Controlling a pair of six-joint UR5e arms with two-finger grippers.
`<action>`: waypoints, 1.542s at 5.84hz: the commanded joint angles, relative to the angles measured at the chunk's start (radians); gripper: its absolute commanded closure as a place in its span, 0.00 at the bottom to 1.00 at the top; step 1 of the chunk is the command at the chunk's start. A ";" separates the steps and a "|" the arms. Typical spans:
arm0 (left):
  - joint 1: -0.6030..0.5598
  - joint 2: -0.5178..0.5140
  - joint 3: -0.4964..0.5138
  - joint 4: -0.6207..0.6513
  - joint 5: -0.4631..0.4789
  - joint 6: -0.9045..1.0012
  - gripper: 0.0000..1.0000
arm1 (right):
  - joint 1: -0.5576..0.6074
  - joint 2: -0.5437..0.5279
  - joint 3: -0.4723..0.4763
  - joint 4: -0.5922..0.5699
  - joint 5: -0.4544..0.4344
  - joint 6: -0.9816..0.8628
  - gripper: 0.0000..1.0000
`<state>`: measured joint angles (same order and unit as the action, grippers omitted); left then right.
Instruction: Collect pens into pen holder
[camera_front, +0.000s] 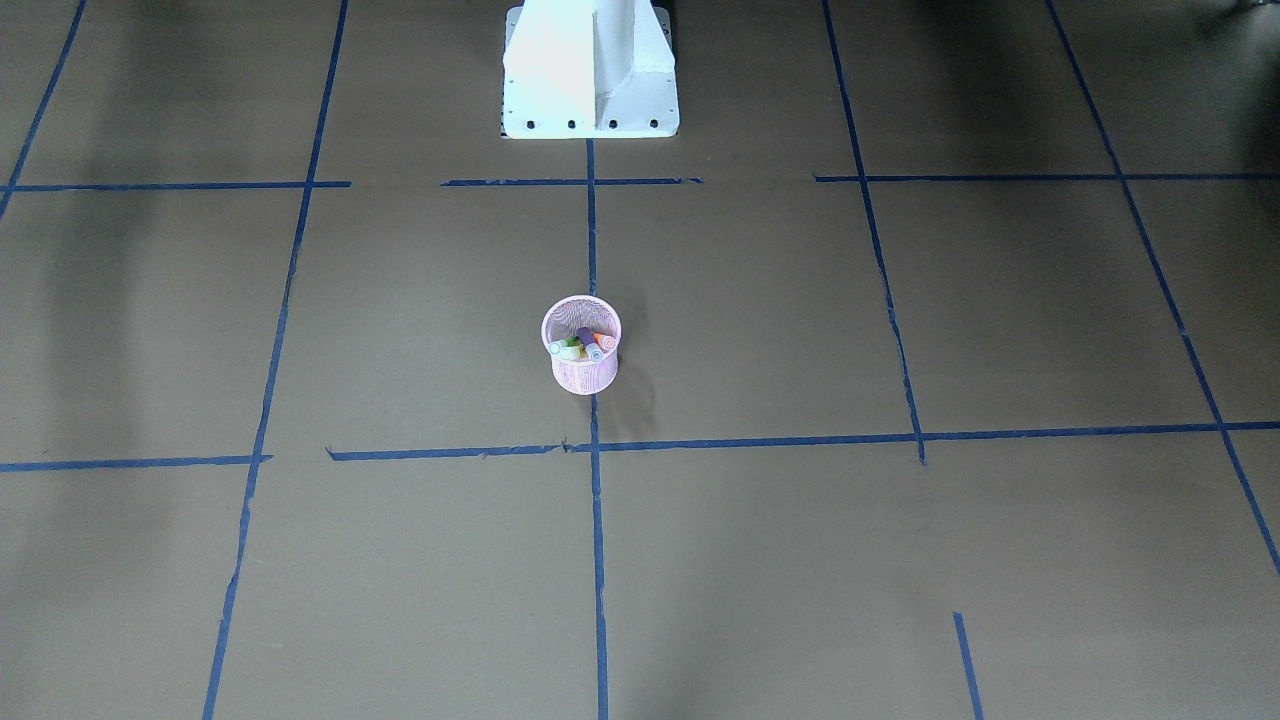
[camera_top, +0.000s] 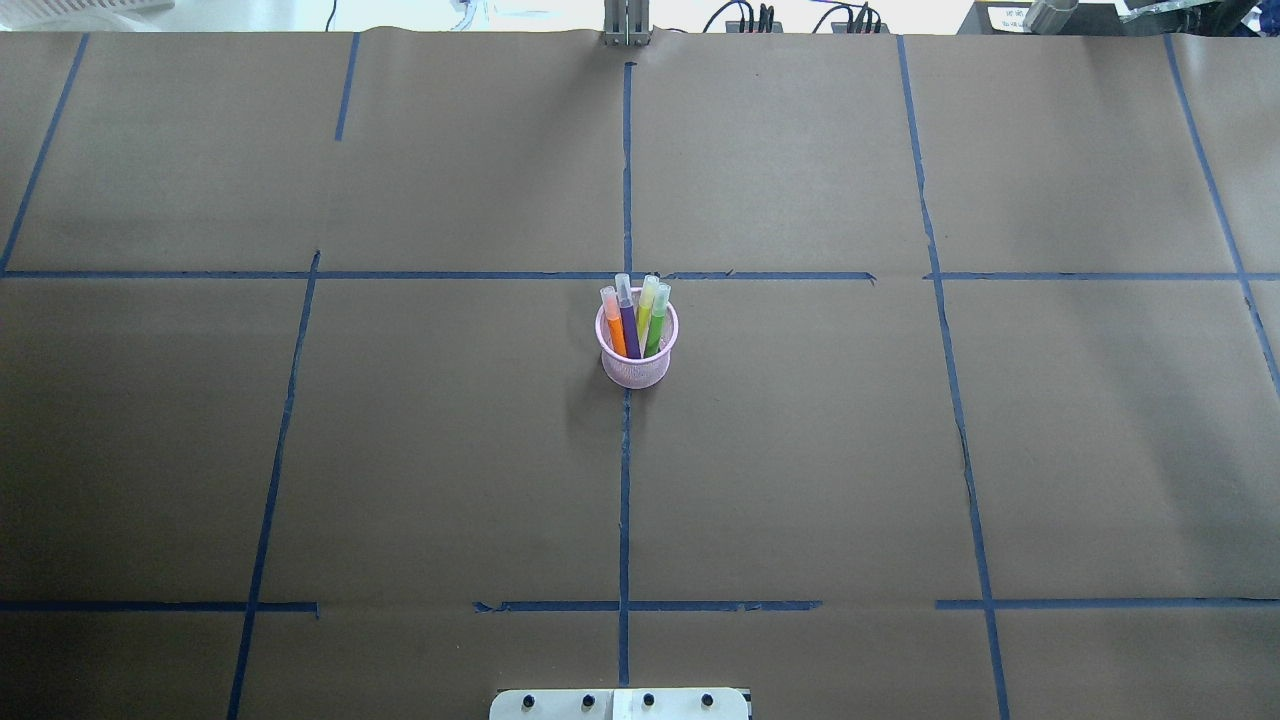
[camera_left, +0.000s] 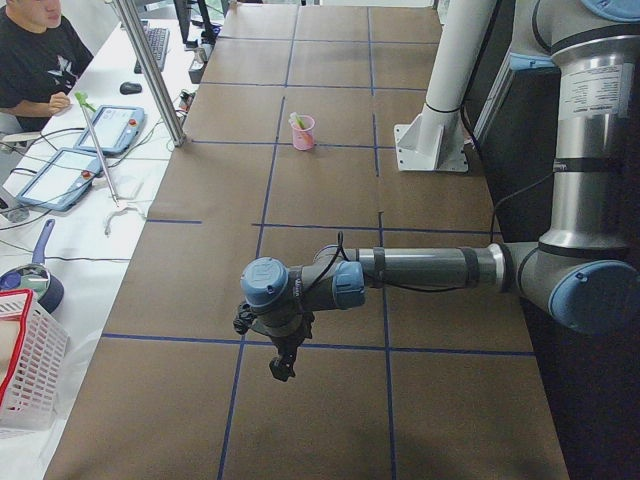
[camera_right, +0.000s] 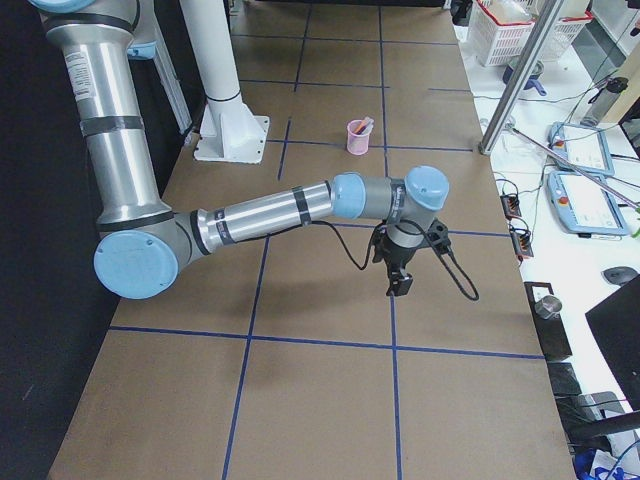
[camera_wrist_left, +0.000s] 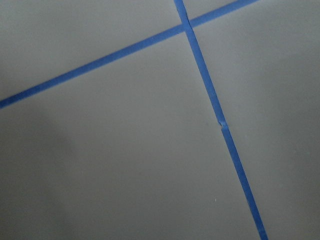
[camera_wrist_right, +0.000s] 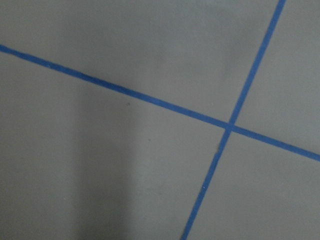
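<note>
The pens (camera_top: 632, 318) stood bunched and upright in the pink mesh pen holder (camera_top: 637, 372), their pale cap ends rising above its rim. Orange, purple and green barrels showed, and the overhead view showed what looked like a fourth, yellow-green one. The holder sat well apart from both claws, roughly between them along the length of the table (camera_top: 300, 450).

The left gripper (camera_left: 283, 366) hung pointing down above the brown paper near one end of the table, with the holder far beyond it. The right gripper (camera_right: 400, 282) hung in the same way toward the opposite end, again with the holder a long way past its fingertips. Each claw appeared only in a side view, so it could not be told whether either was released or clenched. Nothing could be seen in either one. Both wrist cameras showed only bare paper crossed by blue tape lines (camera_wrist_left: 207, 90), with no pen beneath either claw.

No loose pen lay on the paper in any view, so the collecting step appeared to be finished and the task as good as complete. Any next move seemed to call for little more than keeping both arms away from the light holder, which a passing claw could easily tip. If a pen lay somewhere out of frame, the nearer claw would have had to travel most of the way back toward the holder to drop it in.
</note>
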<state>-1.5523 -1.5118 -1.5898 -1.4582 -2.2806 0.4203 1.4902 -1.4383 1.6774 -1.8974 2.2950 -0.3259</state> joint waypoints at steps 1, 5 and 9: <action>0.000 0.005 -0.006 0.001 0.000 -0.015 0.00 | 0.065 -0.147 -0.004 0.048 0.009 -0.102 0.00; -0.002 0.007 -0.004 0.001 -0.011 -0.015 0.00 | 0.065 -0.266 0.057 0.173 0.009 0.079 0.00; -0.002 0.007 -0.002 0.016 -0.013 -0.017 0.00 | 0.064 -0.324 0.064 0.364 0.007 0.172 0.00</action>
<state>-1.5539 -1.5048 -1.5927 -1.4445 -2.2933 0.4035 1.5544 -1.7385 1.7607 -1.6184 2.3029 -0.1616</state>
